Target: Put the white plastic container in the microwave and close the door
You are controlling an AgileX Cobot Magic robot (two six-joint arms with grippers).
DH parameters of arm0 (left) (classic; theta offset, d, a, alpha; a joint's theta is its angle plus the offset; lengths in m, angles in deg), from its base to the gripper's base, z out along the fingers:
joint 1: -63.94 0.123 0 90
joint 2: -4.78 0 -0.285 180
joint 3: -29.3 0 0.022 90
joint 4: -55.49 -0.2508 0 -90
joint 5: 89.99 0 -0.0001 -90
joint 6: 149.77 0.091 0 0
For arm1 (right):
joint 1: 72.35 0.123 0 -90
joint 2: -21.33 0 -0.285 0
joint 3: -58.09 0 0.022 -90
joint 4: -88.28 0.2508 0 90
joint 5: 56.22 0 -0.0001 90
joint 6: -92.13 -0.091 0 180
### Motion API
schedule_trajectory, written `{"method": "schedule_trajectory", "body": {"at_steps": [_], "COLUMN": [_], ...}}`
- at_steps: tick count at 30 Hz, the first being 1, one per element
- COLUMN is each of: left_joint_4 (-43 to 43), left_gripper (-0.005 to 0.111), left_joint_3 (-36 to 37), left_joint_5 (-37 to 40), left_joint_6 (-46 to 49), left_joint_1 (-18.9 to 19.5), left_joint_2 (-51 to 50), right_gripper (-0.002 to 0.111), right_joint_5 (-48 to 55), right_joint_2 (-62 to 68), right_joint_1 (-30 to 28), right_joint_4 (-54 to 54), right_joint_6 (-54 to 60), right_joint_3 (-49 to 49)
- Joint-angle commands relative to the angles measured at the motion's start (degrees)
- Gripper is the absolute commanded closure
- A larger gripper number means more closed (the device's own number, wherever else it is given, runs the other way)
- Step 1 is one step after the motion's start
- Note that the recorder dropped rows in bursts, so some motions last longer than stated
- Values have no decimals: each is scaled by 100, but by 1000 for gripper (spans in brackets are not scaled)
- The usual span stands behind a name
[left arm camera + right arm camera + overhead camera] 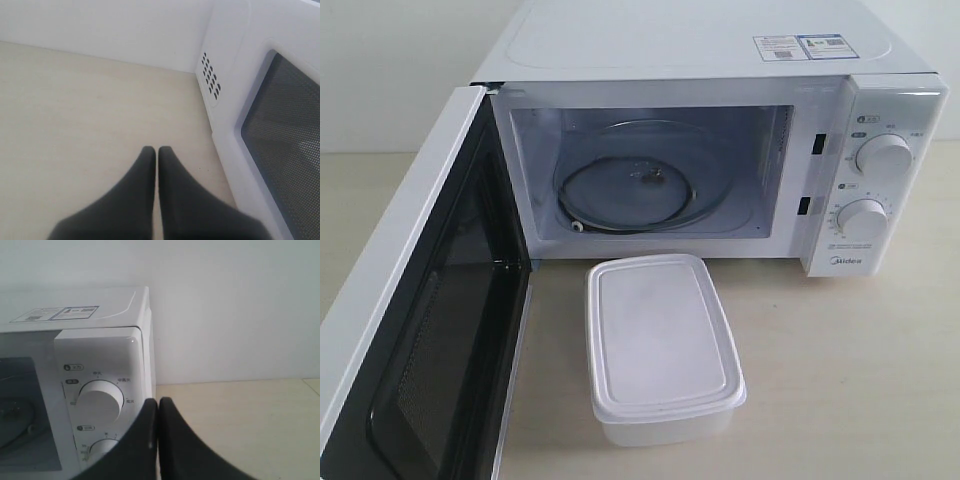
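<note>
**Operator:** Start with the exterior view. Where is the box?

**Me:** The white plastic container stands lidded on the table, just in front of the microwave but not touching it. One short end faces the cavity. I judge it was set there so it can go straight in. The door is swung wide to the left with its mesh inner face showing, so nothing blocks the way. Neither of my arms appears in this view.

**Operator:** What is inside things?

**Me:** The cavity holds only the glass turntable. The container's lid is on and its walls are cloudy, so I cannot tell whether anything is inside.

**Operator:** And the left wrist view?

**Me:** My left gripper is pressed tip to tip with nothing between the jaws. It hangs over bare table on the outer side of the open door, near its dark window. The vent holes on the oven's side are also in view. From there I reckon it is well placed to push the door shut once the box is in.

**Operator:** The right wrist view?

**Me:** My right gripper is likewise clenched and empty, beside the control panel, with the upper dial off to the left, well beyond its tips. Neither wrist view shows the container. The jaws must part before either can take it.
</note>
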Motion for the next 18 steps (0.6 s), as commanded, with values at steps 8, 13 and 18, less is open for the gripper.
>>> {"method": "schedule_trajectory", "body": {"at_steps": [8, 13, 18], "left_joint_4": [22, 22, 22], "left_gripper": [102, 102, 102], "left_joint_3": [19, 19, 19], "left_joint_5": [-10, -10, -10], "left_joint_6": [-30, -30, -30], "left_joint_1": [0, 0, 0], "left_joint_2": [19, 19, 19], "right_gripper": [109, 109, 109], "right_joint_5": [-1216, -2612, -3403], "right_joint_2": [1711, 3471, 4436], "right_joint_1": [-37, -37, -37], "right_joint_4": [-2297, -2641, -3032], "right_joint_6": [-945, -1323, -1807], "right_joint_3": [-41, -41, -41]}}
